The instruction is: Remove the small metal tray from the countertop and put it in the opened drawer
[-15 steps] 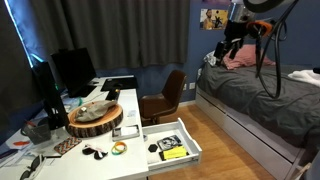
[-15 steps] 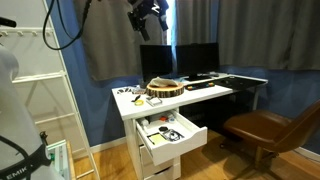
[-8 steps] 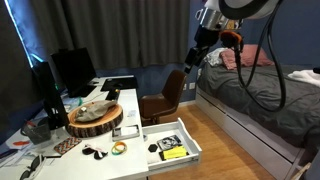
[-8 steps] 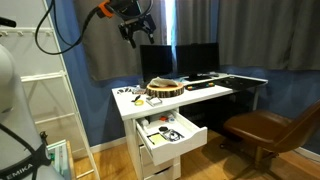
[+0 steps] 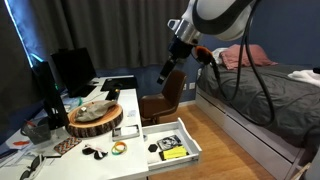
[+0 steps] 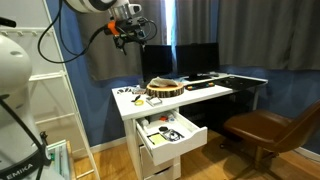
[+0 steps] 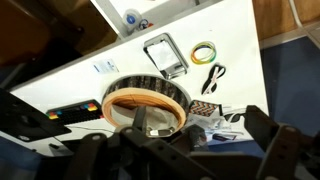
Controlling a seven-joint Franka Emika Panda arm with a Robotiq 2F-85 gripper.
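The small metal tray (image 7: 162, 55) lies flat on the white countertop (image 7: 235, 30), between the round wooden slab (image 7: 145, 105) and the desk end. It shows as a pale patch in an exterior view (image 5: 128, 130). The drawer (image 5: 175, 143) stands pulled open below the desk end, with a yellow-and-black item (image 5: 172, 152) inside; it also shows in the other view (image 6: 170, 135). My gripper (image 5: 165, 72) hangs high in the air, well above and apart from the desk (image 6: 130, 35). In the wrist view its fingers (image 7: 197, 120) are spread apart and empty.
The thick round wooden slab (image 5: 95, 118) holds a crumpled cloth. A green ring (image 7: 204, 53), black sunglasses and patterned card (image 7: 205, 106) lie near the tray. Monitors (image 5: 70, 68) stand at the desk's back. A brown chair (image 5: 165, 95) and a bed (image 5: 265, 100) are nearby.
The arm has swung from over the bed toward the desk and dropped a little. The tray, slab and drawer have not moved.
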